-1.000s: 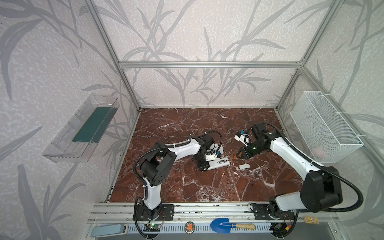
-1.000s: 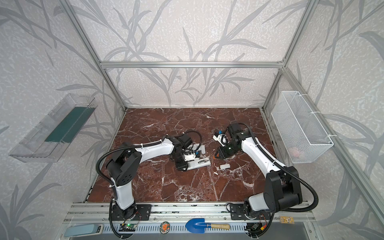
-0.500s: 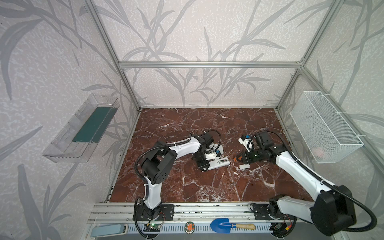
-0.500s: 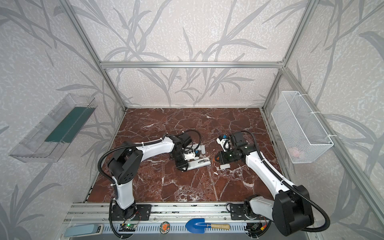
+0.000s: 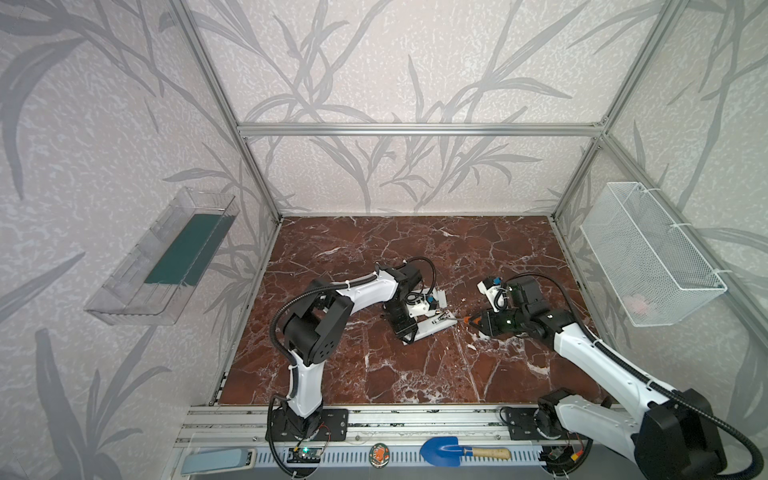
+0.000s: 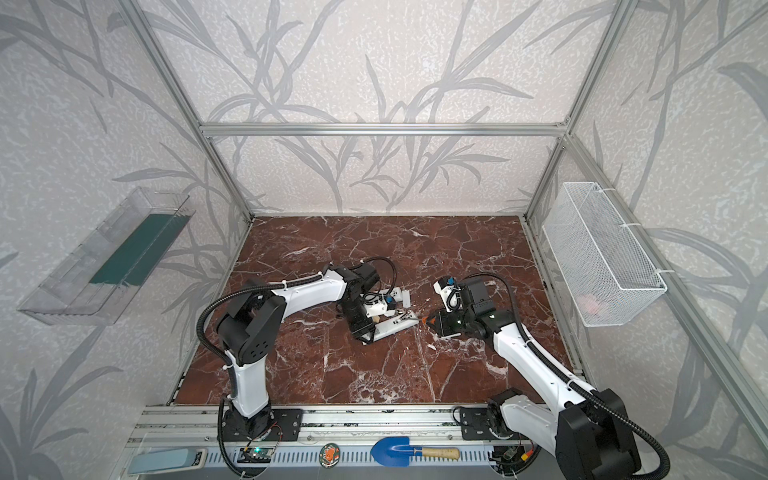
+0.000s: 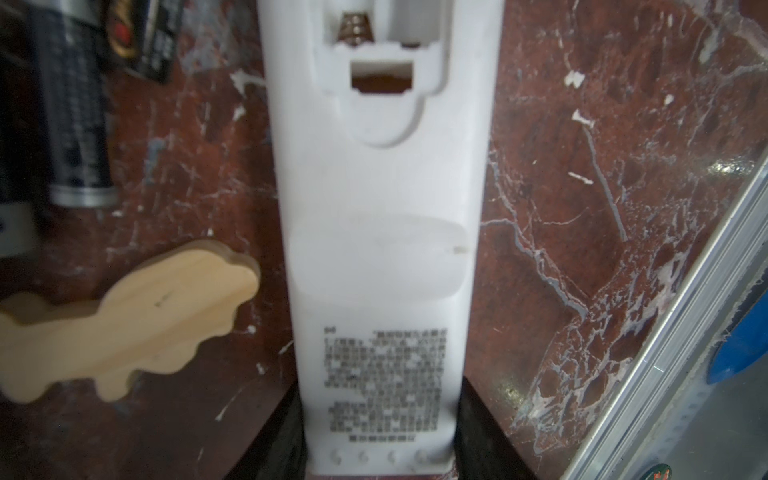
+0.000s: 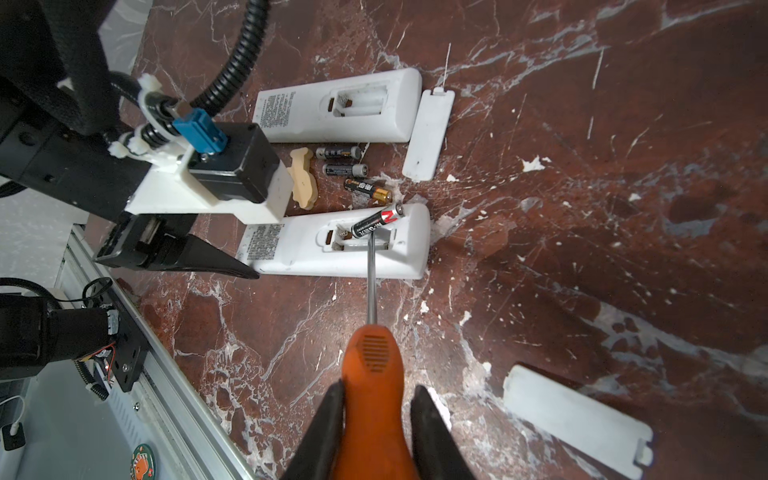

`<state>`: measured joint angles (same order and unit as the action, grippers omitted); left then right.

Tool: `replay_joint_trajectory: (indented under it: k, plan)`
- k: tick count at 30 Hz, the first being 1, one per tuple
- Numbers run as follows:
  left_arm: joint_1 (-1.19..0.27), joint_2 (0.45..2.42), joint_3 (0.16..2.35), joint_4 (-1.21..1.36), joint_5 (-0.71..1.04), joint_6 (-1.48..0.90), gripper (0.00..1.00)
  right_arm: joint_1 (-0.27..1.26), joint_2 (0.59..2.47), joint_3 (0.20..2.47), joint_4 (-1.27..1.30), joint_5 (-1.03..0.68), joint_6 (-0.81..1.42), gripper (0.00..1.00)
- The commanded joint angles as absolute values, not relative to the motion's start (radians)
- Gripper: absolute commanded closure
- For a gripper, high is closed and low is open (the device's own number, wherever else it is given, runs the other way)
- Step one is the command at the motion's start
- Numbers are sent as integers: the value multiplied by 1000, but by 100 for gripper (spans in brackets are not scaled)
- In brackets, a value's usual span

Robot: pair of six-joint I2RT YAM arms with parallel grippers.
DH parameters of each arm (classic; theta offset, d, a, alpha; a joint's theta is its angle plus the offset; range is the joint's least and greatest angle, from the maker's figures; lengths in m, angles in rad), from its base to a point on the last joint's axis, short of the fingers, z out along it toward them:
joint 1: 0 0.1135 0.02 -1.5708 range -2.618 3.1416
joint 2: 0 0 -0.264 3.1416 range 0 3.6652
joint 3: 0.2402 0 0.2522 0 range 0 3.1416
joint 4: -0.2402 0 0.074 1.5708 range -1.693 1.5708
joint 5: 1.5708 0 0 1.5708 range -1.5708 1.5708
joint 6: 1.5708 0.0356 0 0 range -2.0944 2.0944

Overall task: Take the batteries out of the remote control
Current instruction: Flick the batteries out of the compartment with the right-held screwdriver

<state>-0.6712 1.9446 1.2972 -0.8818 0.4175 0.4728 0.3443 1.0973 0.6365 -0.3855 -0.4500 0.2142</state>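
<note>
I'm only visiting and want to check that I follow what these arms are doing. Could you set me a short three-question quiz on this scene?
1. True or false: the right pincer is shut on an orange-handled screwdriver.
2. How many batteries lie loose on the table?
3. Which pincer grips the remote with the tilted battery in its open compartment? A) left pincer B) right pincer C) neither

Key: 1 true; 2 three; 3 A.
</note>
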Motion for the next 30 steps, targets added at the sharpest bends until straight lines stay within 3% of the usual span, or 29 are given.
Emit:
replay_joint_trajectory:
  k: [1,24,28,29,30]
  plan:
    - [-702,1989,1284,-982,426,518,100,346,1104,645,-376,-395,217,100]
    - [-726,1997,1276,-962,347,514,100,347,1143,795,-447,-444,185,100]
    - [-726,1982,1261,-938,323,505,70,347,1135,808,-463,-418,179,100]
    - [-726,1976,1258,-933,319,502,58,347,1132,811,-464,-412,178,100]
    - [-726,1970,1256,-928,313,501,38,347,1128,814,-463,-404,180,100]
